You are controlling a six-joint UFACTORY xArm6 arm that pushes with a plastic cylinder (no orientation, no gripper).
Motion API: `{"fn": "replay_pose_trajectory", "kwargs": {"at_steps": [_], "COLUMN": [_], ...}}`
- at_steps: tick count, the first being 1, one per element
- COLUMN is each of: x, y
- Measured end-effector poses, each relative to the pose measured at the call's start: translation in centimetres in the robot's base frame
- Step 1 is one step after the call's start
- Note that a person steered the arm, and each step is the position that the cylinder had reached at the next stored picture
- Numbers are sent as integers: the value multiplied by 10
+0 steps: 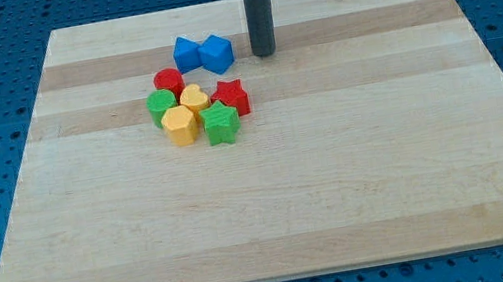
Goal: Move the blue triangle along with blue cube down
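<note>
The blue triangle (186,52) and the blue cube (216,53) lie side by side and touching, near the view's top centre of the wooden board (357,165). The triangle is on the left, the cube on the right. My tip (264,54) stands on the board just to the right of the blue cube, a small gap away from it. The dark rod rises straight up out of the view's top.
Just below the blue pair is a tight cluster: a red cylinder (168,81), a green cylinder (161,104), a yellow heart (192,97), a red star (231,96), a yellow hexagon (179,126) and a green star (220,124).
</note>
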State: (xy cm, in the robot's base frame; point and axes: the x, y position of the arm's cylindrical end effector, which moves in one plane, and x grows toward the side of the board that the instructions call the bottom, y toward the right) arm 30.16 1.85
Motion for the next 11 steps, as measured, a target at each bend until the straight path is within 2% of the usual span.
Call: {"fn": "replay_pose_trajectory", "kwargs": {"at_steps": [2,3,5,8,11], "x": [-44,-52,-39,-9,-13], "y": [-26,-71,-152,-141,-98]}}
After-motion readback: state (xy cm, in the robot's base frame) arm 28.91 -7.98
